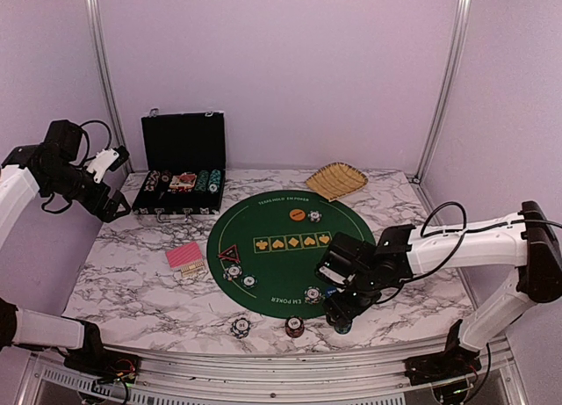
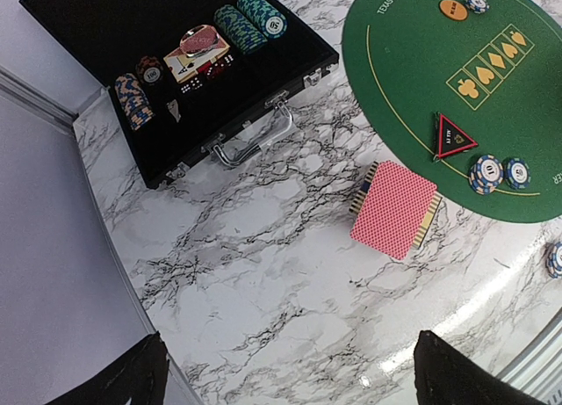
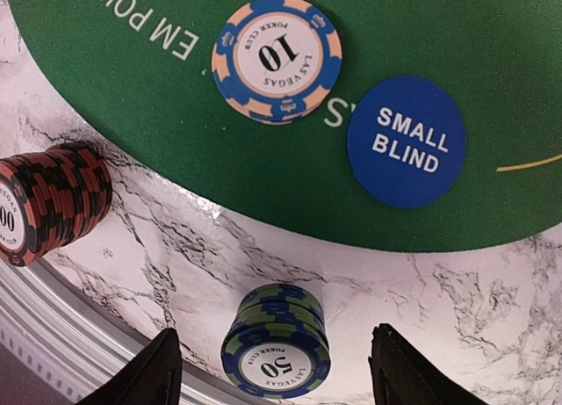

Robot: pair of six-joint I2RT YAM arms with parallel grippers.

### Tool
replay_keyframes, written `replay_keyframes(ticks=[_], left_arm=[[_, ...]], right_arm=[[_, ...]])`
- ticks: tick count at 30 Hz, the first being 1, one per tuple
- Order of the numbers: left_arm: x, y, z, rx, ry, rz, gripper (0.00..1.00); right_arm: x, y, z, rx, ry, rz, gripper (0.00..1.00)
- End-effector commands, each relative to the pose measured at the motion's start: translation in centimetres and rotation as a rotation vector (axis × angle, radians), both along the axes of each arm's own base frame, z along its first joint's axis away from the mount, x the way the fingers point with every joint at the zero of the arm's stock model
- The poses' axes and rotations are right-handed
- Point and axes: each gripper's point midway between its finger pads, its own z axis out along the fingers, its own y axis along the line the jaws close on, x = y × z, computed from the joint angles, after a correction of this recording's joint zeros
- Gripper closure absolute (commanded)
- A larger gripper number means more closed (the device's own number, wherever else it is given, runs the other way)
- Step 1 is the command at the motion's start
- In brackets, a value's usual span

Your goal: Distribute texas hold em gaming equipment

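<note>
The pink-red-backed playing cards (image 1: 184, 256) lie left of the round green mat (image 1: 281, 247); the left wrist view shows them (image 2: 393, 208) too. A black-red triangular marker (image 2: 452, 137) and two chips (image 2: 486, 173) sit on the mat's left edge. An orange button (image 1: 298, 214) lies at the mat's back. My right gripper (image 1: 341, 315) is open, its fingers (image 3: 158, 370) either side of a green-blue "50" chip stack (image 3: 277, 343) standing on the marble, apart from it. A blue "SMALL BLIND" button (image 3: 406, 141) and a "10" chip (image 3: 277, 58) lie on the mat. My left gripper (image 1: 110, 203) is open and empty, raised at the far left.
An open black case (image 1: 184, 163) with chip rows (image 2: 250, 18) and cards stands at the back left. A tan woven basket (image 1: 336, 180) lies at the back. A red-black chip stack (image 3: 48, 203) and another stack (image 1: 240, 326) stand near the front table edge.
</note>
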Motion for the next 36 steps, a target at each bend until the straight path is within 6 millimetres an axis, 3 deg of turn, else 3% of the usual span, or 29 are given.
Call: replay_keyframes(ticks=[1,25,36], left_arm=[[-0.7,-0.2,0.5,-0.015,0.007,-0.002,0.01],[-0.7,-0.2,0.4,-0.010,0.007,-0.006,0.01],[-0.7,-0.2,0.4,-0.007,0.008,-0.008,0.01]], right_arm=[[0.1,0.5,-0.3,0.013,-0.004,-0.011,0.29],[0.2,-0.3,-2.0,-0.057,-0.009,0.001,0.42],[0.4,0.2,-0.7,-0.037,-0.020,0.003,0.61]])
